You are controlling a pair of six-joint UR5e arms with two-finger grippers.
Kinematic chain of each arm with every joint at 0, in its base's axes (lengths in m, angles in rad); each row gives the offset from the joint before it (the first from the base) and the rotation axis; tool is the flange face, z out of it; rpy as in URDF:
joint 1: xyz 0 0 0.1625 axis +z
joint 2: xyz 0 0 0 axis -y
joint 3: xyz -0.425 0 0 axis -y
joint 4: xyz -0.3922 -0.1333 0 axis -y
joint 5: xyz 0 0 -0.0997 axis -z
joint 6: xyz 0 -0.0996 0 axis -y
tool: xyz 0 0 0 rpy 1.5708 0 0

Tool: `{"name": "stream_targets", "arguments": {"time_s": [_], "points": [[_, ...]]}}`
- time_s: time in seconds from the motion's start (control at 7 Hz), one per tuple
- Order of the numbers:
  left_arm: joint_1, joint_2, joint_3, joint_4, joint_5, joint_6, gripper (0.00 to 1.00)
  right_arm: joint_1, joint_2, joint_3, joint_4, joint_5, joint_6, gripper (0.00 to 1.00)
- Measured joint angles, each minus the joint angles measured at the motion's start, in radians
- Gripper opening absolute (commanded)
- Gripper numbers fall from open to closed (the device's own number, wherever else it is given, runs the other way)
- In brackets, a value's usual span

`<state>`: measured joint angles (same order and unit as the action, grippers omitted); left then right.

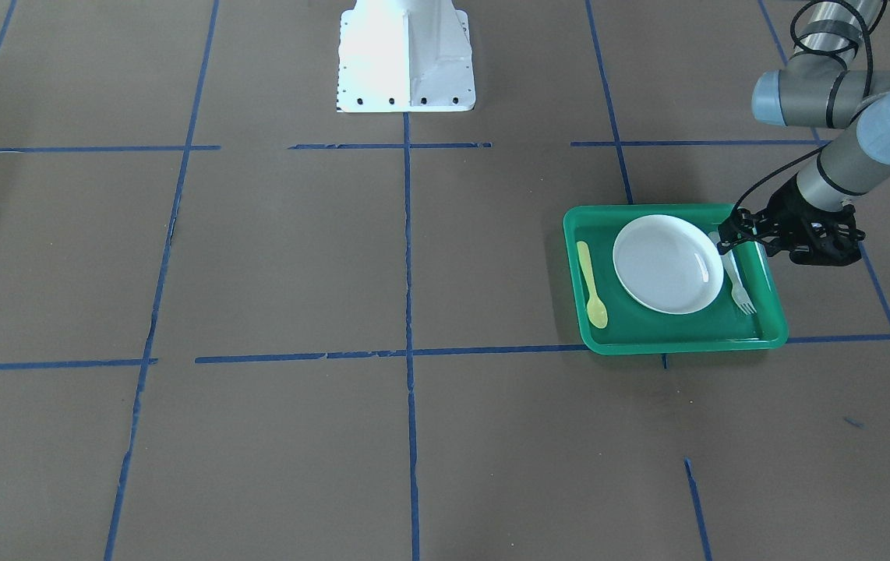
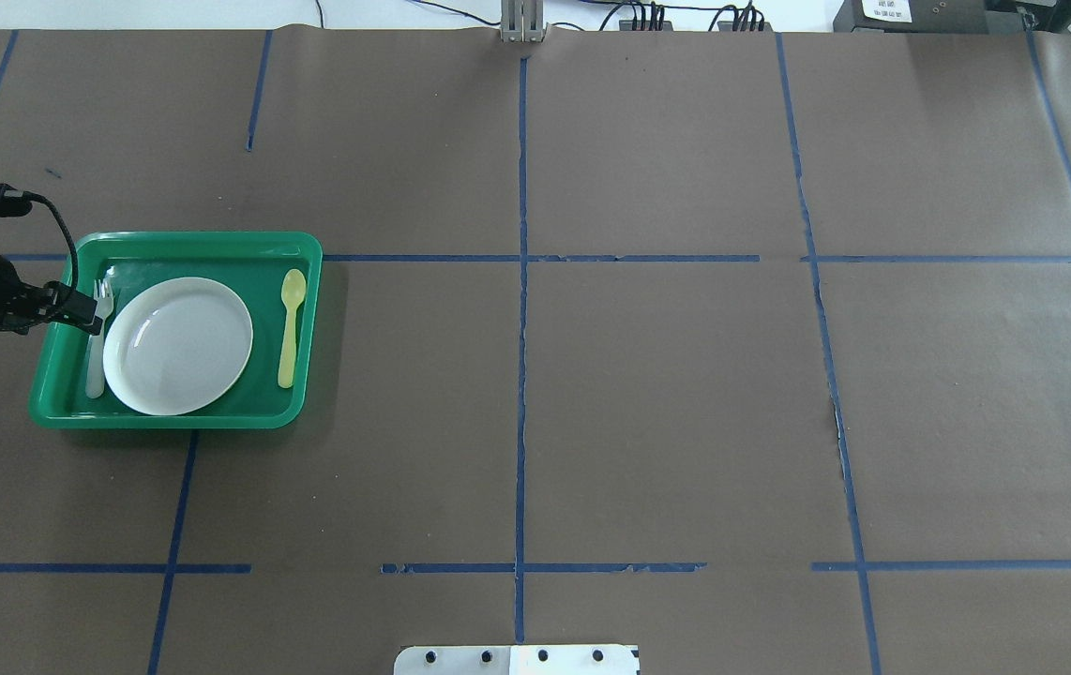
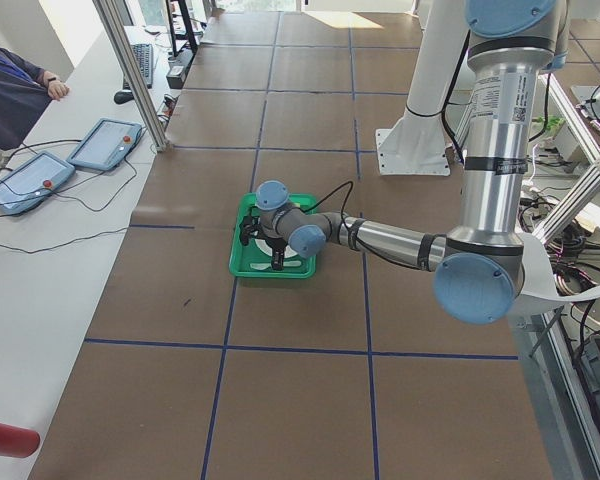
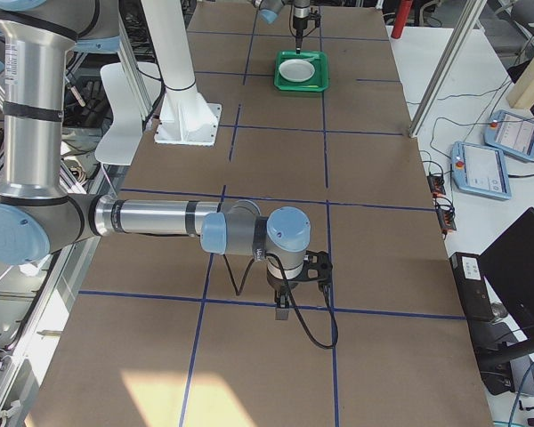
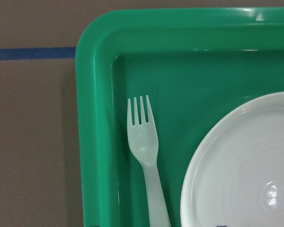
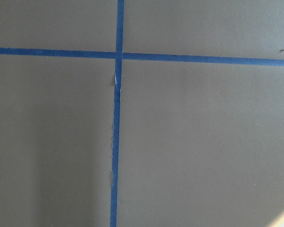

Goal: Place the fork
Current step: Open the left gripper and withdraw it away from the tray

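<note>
The pale whitish fork (image 1: 737, 280) lies flat in the green tray (image 1: 679, 339), between the white plate (image 1: 667, 265) and the tray's wall. In the left wrist view the fork (image 5: 143, 142) lies with its tines pointing away, beside the plate (image 5: 241, 161). My left gripper (image 1: 725, 240) hangs low over the fork's handle, and also shows in the overhead view (image 2: 85, 317). Its jaws look spread to either side of the handle. My right gripper (image 4: 283, 313) hovers over bare table far from the tray; it is open.
A yellow spoon (image 1: 591, 288) lies in the tray on the plate's other side. The robot's white base (image 1: 406, 58) stands at the table's middle edge. Blue tape lines cross the brown table (image 2: 667, 403).
</note>
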<state>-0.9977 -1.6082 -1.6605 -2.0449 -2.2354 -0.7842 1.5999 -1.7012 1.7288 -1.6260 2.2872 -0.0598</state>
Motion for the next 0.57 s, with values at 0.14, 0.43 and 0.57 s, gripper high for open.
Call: {"name": "stream_targets", "arguments": {"time_s": [0.14,0.43,0.57], "points": [[-0.037,0.006,-0.004,0.006,-0.011,0.013,1.00,0.000,0.000,0.000,0.000,0.000,0.000,1.00],[-0.118,0.040,-0.010,0.033,-0.021,0.141,1.00,0.000,0.000,0.000,0.000,0.000,0.000,1.00],[-0.180,0.054,-0.018,0.092,-0.022,0.265,1.00,0.000,0.000,0.000,0.000,0.000,0.000,1.00]]}}
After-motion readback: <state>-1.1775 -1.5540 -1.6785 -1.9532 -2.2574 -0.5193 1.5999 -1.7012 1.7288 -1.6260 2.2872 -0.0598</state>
